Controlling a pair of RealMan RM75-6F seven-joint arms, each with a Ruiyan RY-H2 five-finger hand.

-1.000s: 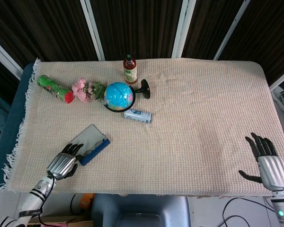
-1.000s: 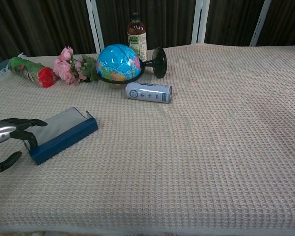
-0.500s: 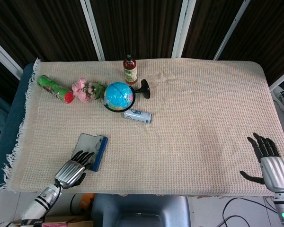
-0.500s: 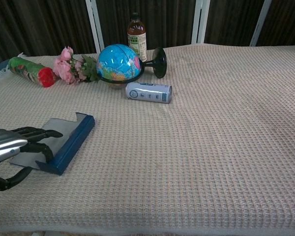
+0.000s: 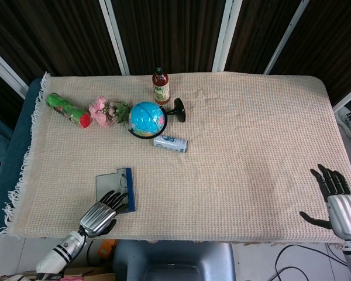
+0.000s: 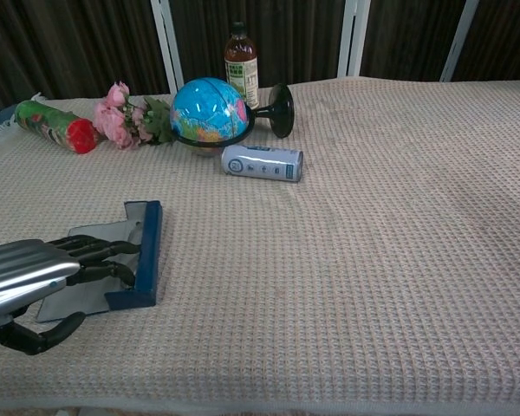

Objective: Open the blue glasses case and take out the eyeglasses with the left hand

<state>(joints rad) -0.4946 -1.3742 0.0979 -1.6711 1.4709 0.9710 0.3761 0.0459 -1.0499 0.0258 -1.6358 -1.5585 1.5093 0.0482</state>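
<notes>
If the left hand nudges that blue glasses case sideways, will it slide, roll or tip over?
The blue glasses case lies flat and low on the woven tablecloth, so it probably slides or pivots rather than rolls or tips. Its straight edges suggest a stiff shell. The left hand touches one end only, so a push there would likely spin it.

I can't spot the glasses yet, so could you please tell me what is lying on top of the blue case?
The left hand rests its fingers on the blue case. No glasses show; whatever is beneath the fingers is hidden.

Bright, even overhead light; soft shadows, sharp focus.
</notes>
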